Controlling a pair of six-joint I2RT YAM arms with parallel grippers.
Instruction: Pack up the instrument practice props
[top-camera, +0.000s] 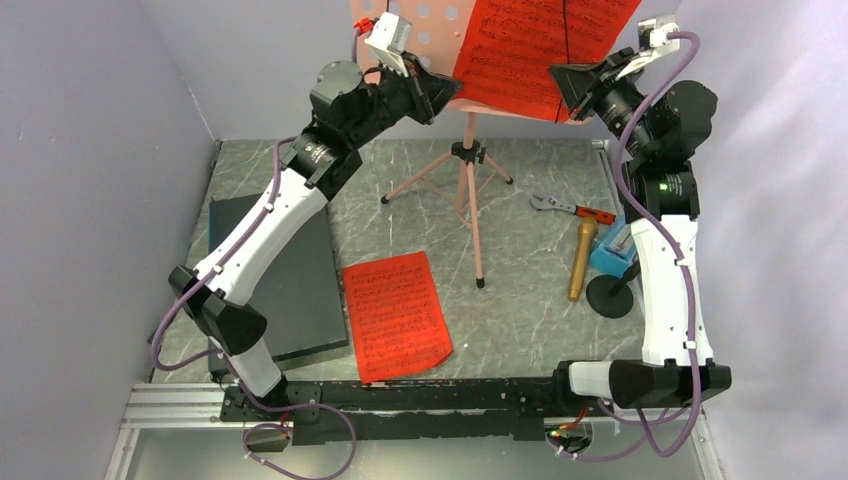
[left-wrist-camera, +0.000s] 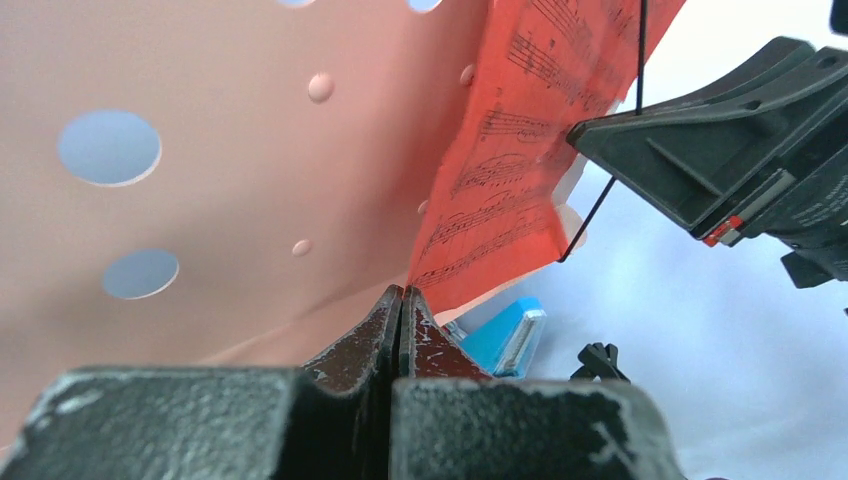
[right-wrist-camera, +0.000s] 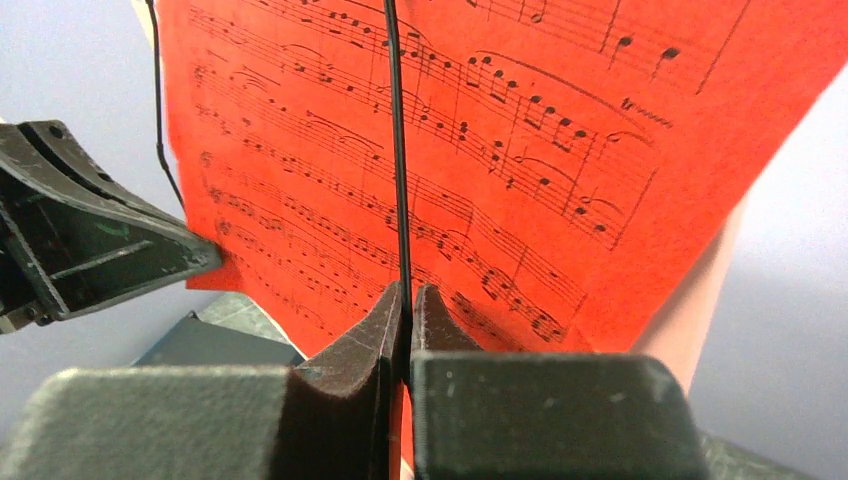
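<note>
The pink music stand (top-camera: 465, 190) stands at the back, and a red sheet-music page (top-camera: 530, 50) rests on its perforated desk (top-camera: 420, 30). My left gripper (top-camera: 445, 95) is shut, its tips (left-wrist-camera: 402, 292) pinched at that page's (left-wrist-camera: 520, 150) lower corner. My right gripper (top-camera: 562, 85) is shut on the desk's thin black wire (right-wrist-camera: 397, 150), with red page (right-wrist-camera: 500, 150) showing between its fingers (right-wrist-camera: 408, 290). A second red page (top-camera: 395, 315) lies flat on the table. At the right lie the gold microphone (top-camera: 582, 260), with its black round base (top-camera: 612, 297), and the blue metronome (top-camera: 612, 252).
A red-handled wrench (top-camera: 570, 207) lies right of the tripod legs. A large dark slab (top-camera: 290, 280) lies flat at the left, under my left arm. Grey walls close in the back and both sides.
</note>
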